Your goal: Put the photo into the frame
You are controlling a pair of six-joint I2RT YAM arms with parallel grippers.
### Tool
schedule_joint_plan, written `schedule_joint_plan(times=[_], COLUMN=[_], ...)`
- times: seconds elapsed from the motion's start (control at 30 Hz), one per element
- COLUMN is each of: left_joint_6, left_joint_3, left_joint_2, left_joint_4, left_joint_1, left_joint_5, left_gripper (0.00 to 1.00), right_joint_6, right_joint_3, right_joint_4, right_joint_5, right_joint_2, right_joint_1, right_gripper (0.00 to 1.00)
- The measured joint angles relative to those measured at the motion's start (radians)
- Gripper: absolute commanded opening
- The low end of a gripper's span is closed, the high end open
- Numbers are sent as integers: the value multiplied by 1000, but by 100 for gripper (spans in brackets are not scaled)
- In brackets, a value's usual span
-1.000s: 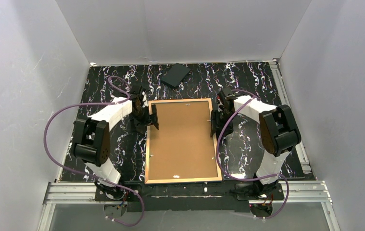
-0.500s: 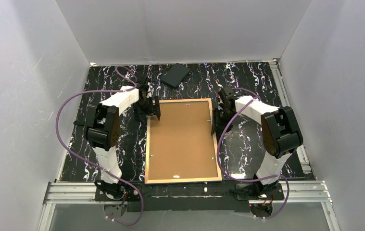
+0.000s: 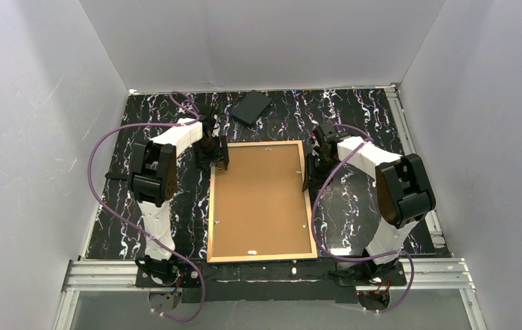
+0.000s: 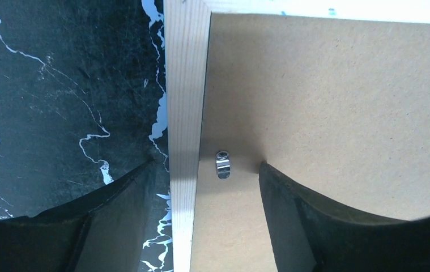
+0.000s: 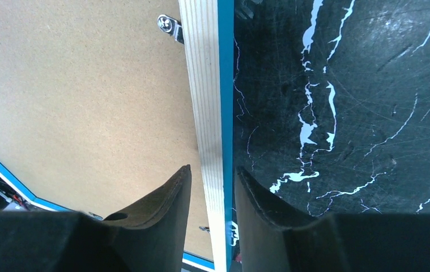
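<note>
Both arms reach forward, wrists bent down at the far end of the frame [image 3: 261, 258]. The left arm [image 3: 175, 137] is at its far-left corner, the right arm [image 3: 361, 155] on its right edge. The frame lies flat mid-surface [image 3: 285, 103], tan face up, long axis near-to-far. The left jaws are open astride the edge; the right jaws hug theirs closely — we can't tell if they pinch it. Since earlier, the left arm has pulled in and farther back — its jaws are still open.

Setting: robot test cell, lab type. Evidence: plain white walls [image 3: 258, 41] boxing in 9, 12 and 3 o'clock; black marbled surface [image 3: 368, 110]; aluminium rail [image 3: 100, 273] along 6 o'clock; two white-and-black arms [image 3: 153, 175] bolted there; purple cables [image 3: 89, 172] looping loose from each.
</note>
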Motion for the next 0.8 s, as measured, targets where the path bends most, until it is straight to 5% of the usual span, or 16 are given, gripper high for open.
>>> schedule_joint_plan(times=[0.27, 0.43, 0.5, 0.8], left_joint_6=[3, 10, 17, 45], left_joint_3=[28, 25, 24, 18], left_joint_2=[23, 19, 14, 10], left_joint_4=[-8, -11, -18, -9], left_joint_1=[1, 8, 21, 18], left_joint_5=[1, -5, -7, -6], left_gripper=[51, 9, 0, 0], right_joint_6=[0, 0, -1, -1], right_joint_3=[-5, -9, -9, -13], right_joint_4=[0, 0, 0, 0], right_joint_5=[-9, -11, -11, -12], right_joint_2=[0, 1, 2, 4], right_joint_1=[0, 0, 0, 0], right_gripper=[39, 38, 38, 37])
